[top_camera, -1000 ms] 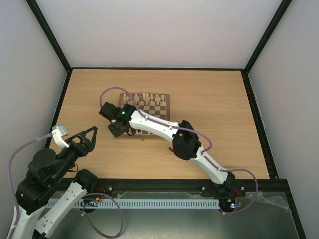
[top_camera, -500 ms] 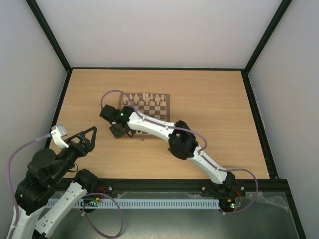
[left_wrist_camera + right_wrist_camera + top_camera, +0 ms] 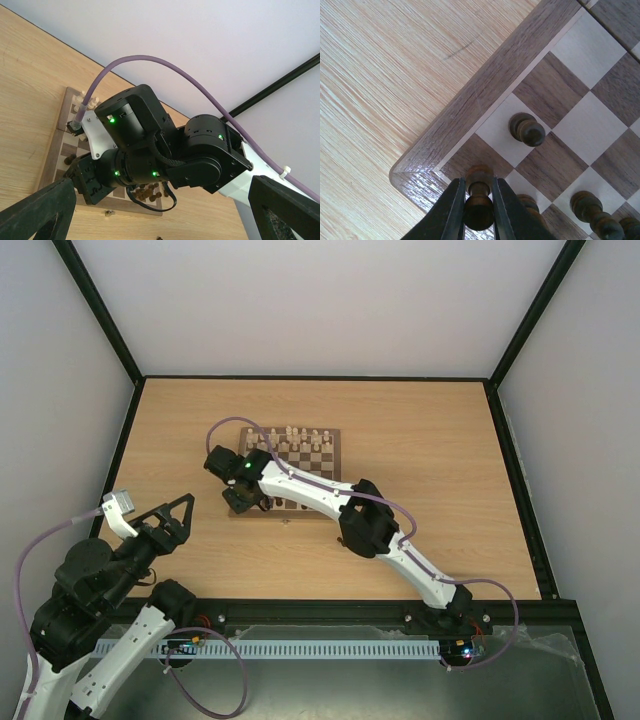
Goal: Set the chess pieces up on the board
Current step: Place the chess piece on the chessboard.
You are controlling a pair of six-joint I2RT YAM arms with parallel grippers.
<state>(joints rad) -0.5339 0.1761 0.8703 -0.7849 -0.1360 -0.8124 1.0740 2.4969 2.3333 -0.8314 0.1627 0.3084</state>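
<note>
Presently right arm (image 3: pixel 310 490) outstretched; right gripper (image 3: pixel 478 200) pinching chessman (image 3: pixel 479 176) at board (image 3: pixel 485 95) corner.

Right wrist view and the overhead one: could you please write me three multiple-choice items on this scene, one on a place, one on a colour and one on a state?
1. Where is the piece in the right claw?
A. at the corner square of the board
B. well off the board
C. at the board's centre

2. What colour is the square under the free pawn highest in the right wrist view?
A. dark brown
B. cream
C. red

3. How is the left claw?
A. shut on a pawn
B. open and empty
C. shut and empty

Answers:
1 A: the frame's corner lies just beside the piece.
2 B: the pawn's base sits on a light square.
3 B: its fingers stand wide apart with nothing between them.
</note>
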